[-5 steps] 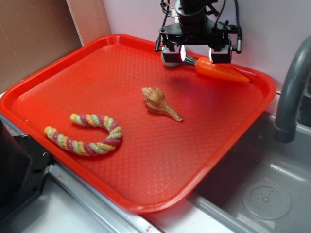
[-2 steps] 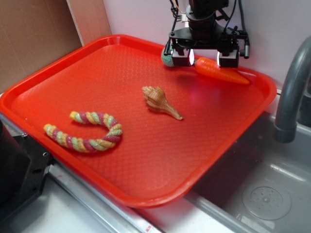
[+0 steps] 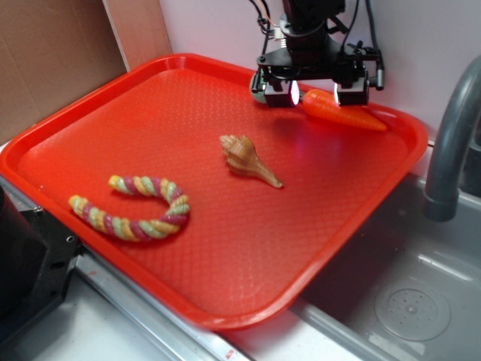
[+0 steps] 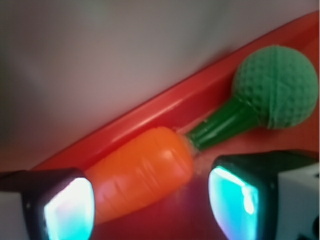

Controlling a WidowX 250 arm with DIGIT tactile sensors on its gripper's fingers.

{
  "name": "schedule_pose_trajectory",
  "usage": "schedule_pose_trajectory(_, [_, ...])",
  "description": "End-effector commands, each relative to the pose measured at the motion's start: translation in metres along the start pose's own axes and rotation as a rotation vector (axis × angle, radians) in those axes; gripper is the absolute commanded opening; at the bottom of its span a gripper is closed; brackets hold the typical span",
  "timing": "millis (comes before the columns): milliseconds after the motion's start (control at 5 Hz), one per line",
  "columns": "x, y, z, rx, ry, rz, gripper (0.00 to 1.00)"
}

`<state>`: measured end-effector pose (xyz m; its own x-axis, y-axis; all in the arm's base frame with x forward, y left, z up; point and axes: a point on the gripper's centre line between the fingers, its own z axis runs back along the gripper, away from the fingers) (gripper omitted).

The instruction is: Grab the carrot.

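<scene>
The carrot (image 3: 347, 113) lies on its side along the far rim of the red tray (image 3: 98, 120), tip pointing right. In the wrist view the carrot (image 4: 145, 174) is glossy orange with a green stem and a round dimpled green top (image 4: 272, 87). My gripper (image 3: 314, 95) hangs over the carrot's thick end and stands open. In the wrist view the gripper (image 4: 152, 205) straddles the thick end, one fingertip (image 4: 70, 210) close against the orange body, the other (image 4: 232, 200) apart from it beside the stem. The carrot rests on the tray.
A tan spiral seashell (image 3: 246, 158) lies mid-tray, and a curled multicoloured rope toy (image 3: 135, 210) sits at the front left. A grey faucet (image 3: 451, 143) and a sink (image 3: 406, 301) are to the right. The wall stands just behind the tray's far rim.
The gripper has come down a little over the carrot's thick end. The carrot has not moved.
</scene>
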<state>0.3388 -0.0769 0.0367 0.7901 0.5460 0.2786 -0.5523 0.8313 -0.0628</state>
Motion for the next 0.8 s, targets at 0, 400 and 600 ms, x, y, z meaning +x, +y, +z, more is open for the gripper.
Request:
schedule_pose_trajectory(0, [-0.008,0.005,0.027,-0.038,-0.034,-0.033,1.0])
schedule_pose_trajectory(400, [0.014,0.004,0.06,-0.063,-0.201,0.029,1.0])
schedule_pose_trajectory(600, [0.03,0.004,0.048,-0.028,-0.208,0.033,1.0])
